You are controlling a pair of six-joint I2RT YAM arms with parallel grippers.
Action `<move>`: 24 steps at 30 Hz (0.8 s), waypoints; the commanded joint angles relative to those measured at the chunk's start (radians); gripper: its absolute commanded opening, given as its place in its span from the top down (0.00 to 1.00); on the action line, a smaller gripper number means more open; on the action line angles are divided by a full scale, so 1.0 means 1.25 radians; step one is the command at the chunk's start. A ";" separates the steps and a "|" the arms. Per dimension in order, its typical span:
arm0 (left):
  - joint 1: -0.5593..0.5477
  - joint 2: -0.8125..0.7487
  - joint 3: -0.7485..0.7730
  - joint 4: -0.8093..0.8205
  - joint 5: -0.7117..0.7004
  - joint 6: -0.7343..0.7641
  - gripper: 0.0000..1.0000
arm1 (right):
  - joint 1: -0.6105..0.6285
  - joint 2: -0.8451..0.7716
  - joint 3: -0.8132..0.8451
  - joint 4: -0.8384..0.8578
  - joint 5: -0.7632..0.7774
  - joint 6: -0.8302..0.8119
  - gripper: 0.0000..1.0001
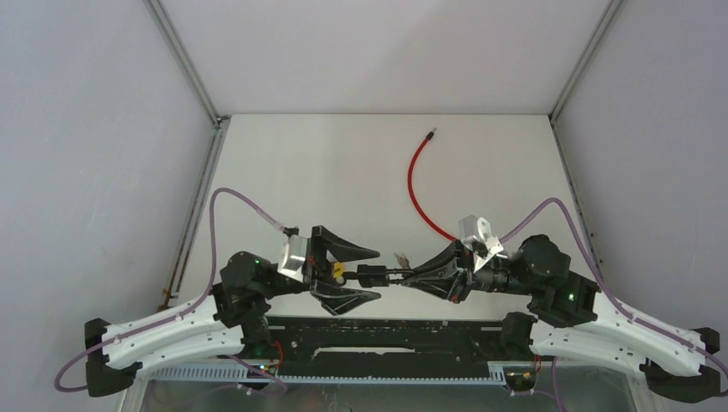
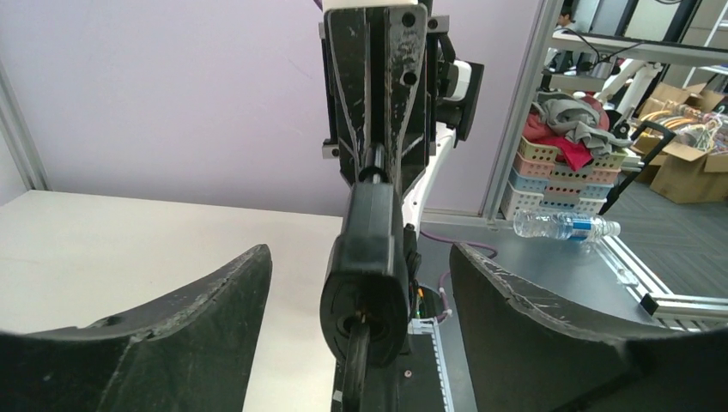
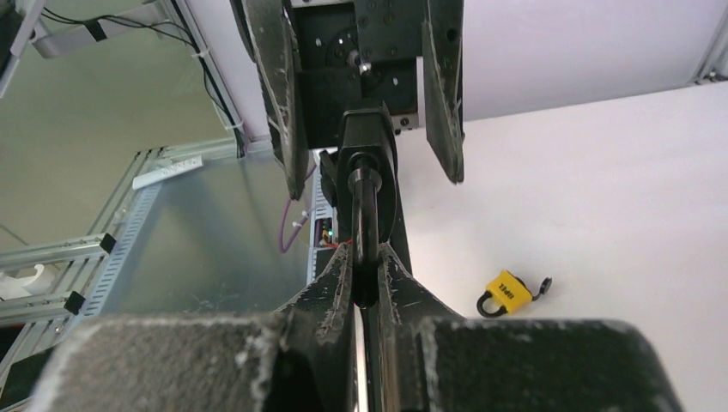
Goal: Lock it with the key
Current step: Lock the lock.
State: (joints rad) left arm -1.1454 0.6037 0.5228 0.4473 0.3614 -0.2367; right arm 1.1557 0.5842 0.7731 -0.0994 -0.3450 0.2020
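A black lock (image 1: 370,275) hangs in the air between my two grippers. My right gripper (image 1: 405,276) is shut on its thin black shackle bar (image 3: 364,215), which runs up to the lock body (image 3: 367,159). In the left wrist view the lock's end face (image 2: 365,296) points at the camera. A black key (image 2: 359,365) sticks in its keyhole and points sideways toward my left gripper's palm. My left gripper (image 2: 359,257) is open, with one finger on each side of the lock and neither touching it or the key. Its fingertips (image 1: 371,252) reach about level with the lock body.
A small yellow padlock (image 3: 506,292) lies on the white table under the left gripper, seen also as a yellow spot (image 1: 337,270). A red cable (image 1: 415,184) curves across the far half of the table. A small metal item (image 1: 399,256) lies beside the right gripper's tip.
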 commanded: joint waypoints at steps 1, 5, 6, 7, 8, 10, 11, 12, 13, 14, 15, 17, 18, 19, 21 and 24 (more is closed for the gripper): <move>0.000 0.011 -0.001 0.028 0.020 -0.009 0.24 | -0.004 -0.013 0.045 0.164 -0.017 0.017 1.00; 0.000 0.022 0.006 0.034 0.032 -0.011 0.36 | -0.007 0.003 0.045 0.167 -0.035 0.026 1.00; 0.000 0.024 0.008 0.038 0.035 -0.011 0.38 | -0.007 0.007 0.045 0.166 -0.039 0.030 1.00; 0.000 0.027 0.009 0.042 0.036 -0.012 0.41 | -0.007 0.012 0.045 0.166 -0.041 0.032 1.00; 0.000 0.029 0.009 0.046 0.037 -0.013 0.42 | -0.007 0.017 0.045 0.164 -0.043 0.032 1.00; 0.000 0.034 0.009 0.051 0.038 -0.014 0.49 | -0.007 0.025 0.045 0.164 -0.045 0.035 1.00; 0.000 0.036 0.009 0.054 0.040 -0.015 0.54 | -0.007 0.028 0.045 0.163 -0.045 0.038 1.00; 0.000 0.038 0.008 0.058 0.042 -0.018 0.58 | -0.006 0.031 0.045 0.164 -0.046 0.040 1.00; 0.000 0.040 0.008 0.062 0.042 -0.020 0.63 | -0.007 0.032 0.045 0.164 -0.048 0.042 1.00; 0.000 0.042 0.008 0.068 0.042 -0.022 0.69 | -0.007 0.034 0.045 0.164 -0.048 0.043 1.00; 0.000 0.043 0.008 0.071 0.042 -0.024 0.75 | -0.007 0.036 0.045 0.164 -0.048 0.043 1.00; 0.000 0.045 0.010 0.070 0.042 -0.026 0.93 | -0.006 0.037 0.044 0.168 -0.048 0.044 1.00; 0.000 0.045 0.011 0.069 0.042 -0.027 0.99 | -0.007 0.037 0.040 0.169 -0.048 0.045 1.00; 0.000 0.045 0.012 0.068 0.040 -0.029 1.00 | -0.007 0.037 0.036 0.174 -0.048 0.047 1.00; 0.000 0.048 0.015 0.069 0.044 -0.031 1.00 | -0.007 0.038 0.030 0.175 -0.049 0.048 1.00; 0.000 0.055 0.043 0.005 0.013 -0.025 1.00 | -0.005 0.055 0.028 0.154 -0.042 0.036 1.00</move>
State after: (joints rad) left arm -1.1454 0.6582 0.5236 0.4831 0.4042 -0.2630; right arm 1.1442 0.6365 0.7731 -0.0212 -0.3889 0.2413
